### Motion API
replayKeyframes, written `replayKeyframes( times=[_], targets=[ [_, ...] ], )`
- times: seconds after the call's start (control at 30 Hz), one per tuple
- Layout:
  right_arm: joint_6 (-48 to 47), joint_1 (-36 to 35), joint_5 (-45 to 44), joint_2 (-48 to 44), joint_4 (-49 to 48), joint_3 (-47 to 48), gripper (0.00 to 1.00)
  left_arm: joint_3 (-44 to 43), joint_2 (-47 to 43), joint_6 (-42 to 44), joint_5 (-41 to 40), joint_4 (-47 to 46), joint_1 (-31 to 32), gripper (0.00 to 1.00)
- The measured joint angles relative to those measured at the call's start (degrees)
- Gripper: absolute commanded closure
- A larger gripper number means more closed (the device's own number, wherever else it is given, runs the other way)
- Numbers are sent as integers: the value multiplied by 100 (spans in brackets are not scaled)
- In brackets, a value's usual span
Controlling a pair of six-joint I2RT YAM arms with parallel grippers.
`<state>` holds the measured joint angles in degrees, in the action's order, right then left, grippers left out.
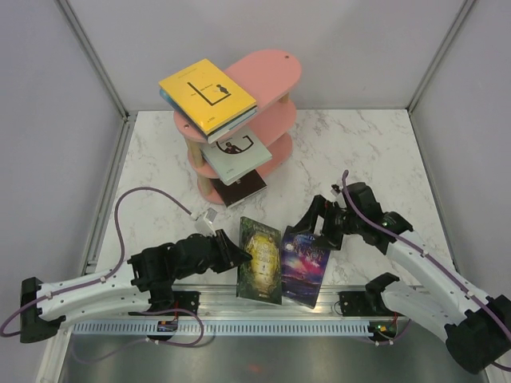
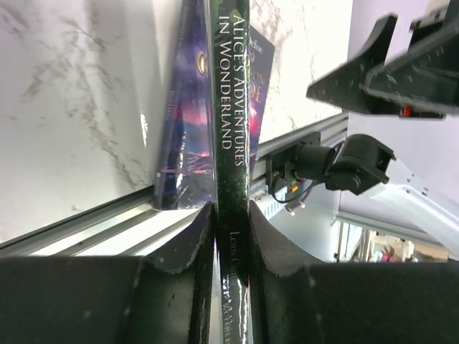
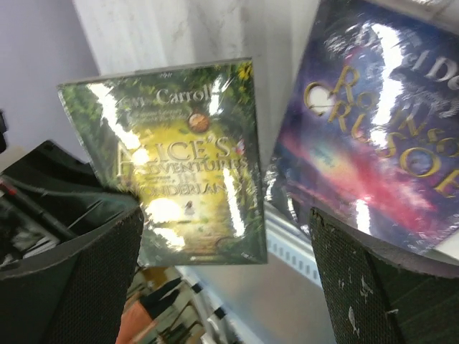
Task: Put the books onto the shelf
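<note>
The left claw was clamped on the spine of the green-gold book, which it held up in the air above the worktop's six o'clock edge; the purple-blue book lay flat just beside it at three o'clock; the right claw gaped wide and empty near that book; the pink shelf at twelve o'clock carried a yellow book on top, a pale book on the middle tier and a dark book on the lowest.

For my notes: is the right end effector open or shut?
Open. On the right end effector, the fingers stand wide apart, gripping neither Alice's Adventures in Wonderland nor Robinson Crusoe.
</note>
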<state>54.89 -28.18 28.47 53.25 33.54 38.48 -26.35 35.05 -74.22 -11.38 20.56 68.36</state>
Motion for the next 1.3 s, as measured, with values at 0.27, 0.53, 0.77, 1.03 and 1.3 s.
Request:
replayKeyframes(
  times=[0.27,0.53,0.77,1.03,1.3],
  targets=[
    [1193,-11,1040,-1215,-1506,-1478,2,-404,-815,-9,-715,505,2,98],
    [2208,-313,1266,-1513,-2879,-1864,2,-588,-1174,-9,-1108,-212,2,98],
    [2776,-977,1091,-1178,-4072,-1849,8,-313,-981,-9,-1134,-1088,2,98],
    [3241,-1263,813,-1294,-4992,-1832,78,-227,-702,-59,-1309,-1735,0,98],
    [2612,-1156,581,-1543,-3919,-962,100,-417,-293,-540,-1458,-1853,-57,75]
  ],
)
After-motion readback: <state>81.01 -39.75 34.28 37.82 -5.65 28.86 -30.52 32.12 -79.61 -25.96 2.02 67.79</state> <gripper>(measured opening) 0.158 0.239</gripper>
